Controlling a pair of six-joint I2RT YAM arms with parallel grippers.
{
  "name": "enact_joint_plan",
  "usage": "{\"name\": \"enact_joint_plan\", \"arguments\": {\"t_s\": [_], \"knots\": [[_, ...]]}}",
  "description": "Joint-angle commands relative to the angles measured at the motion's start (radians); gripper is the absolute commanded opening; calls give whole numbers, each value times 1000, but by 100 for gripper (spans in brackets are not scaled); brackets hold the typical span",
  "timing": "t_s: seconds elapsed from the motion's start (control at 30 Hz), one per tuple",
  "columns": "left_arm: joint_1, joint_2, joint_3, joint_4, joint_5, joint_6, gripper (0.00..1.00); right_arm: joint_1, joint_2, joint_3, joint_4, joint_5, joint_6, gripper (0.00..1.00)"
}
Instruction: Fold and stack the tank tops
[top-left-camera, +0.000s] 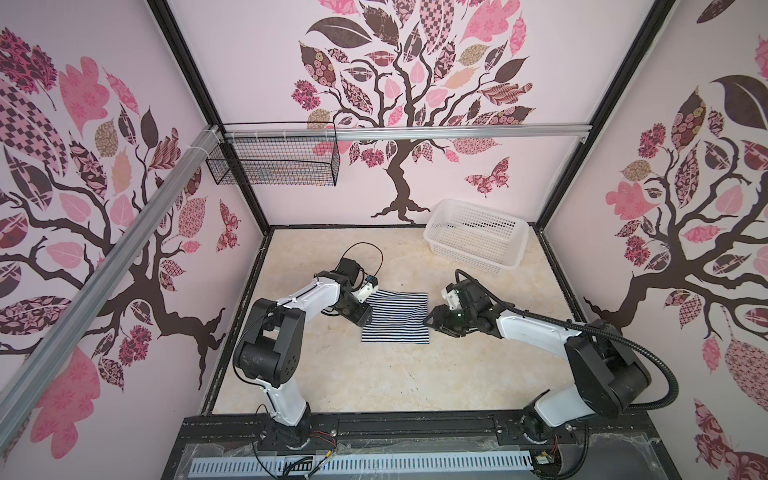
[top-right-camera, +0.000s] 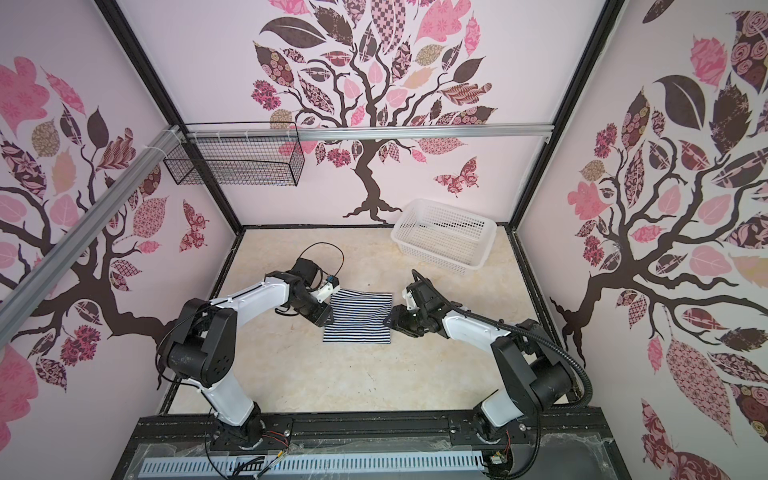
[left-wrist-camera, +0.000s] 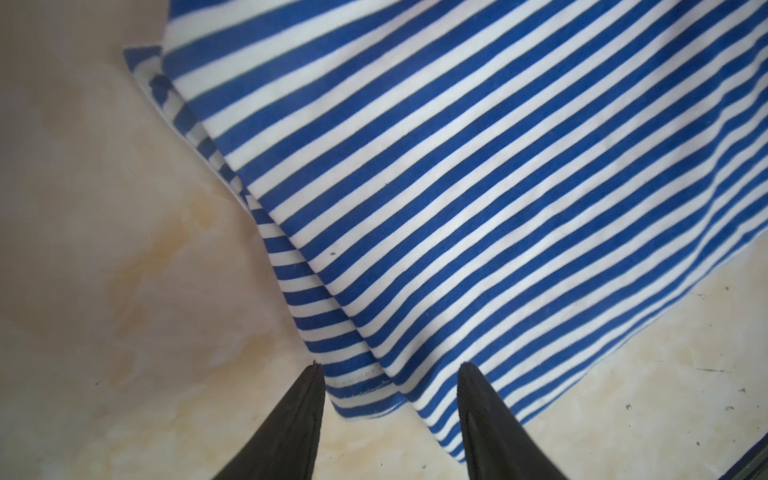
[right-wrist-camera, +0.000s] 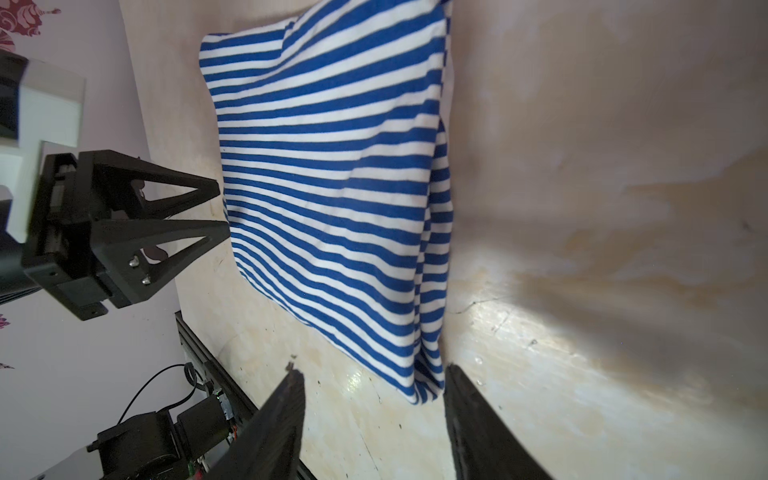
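Left gripper half open, holding nothing, tips at edge of folded tank tops. Right gripper likewise parted, empty, at opposite edge. Tank tops lie between both grippers.

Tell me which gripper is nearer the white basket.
Right. The right gripper is at the right edge of the folded tank top, in front of the basket; the left gripper is at its left edge, farther off.
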Motion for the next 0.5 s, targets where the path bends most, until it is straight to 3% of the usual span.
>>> {"name": "enact_joint_plan", "arguments": {"t_s": [0.0, 0.2, 0.47], "knots": [[-1, 13, 31, -2, 27, 0, 54, 1, 1, -6, 14, -9, 2, 57], [-1, 49, 38, -48, 119, 22, 52, 1, 44, -4, 33, 0, 0, 58], [29, 84, 64, -42, 53, 0, 30, 1, 156, 80, 34, -8, -18, 50]]}}
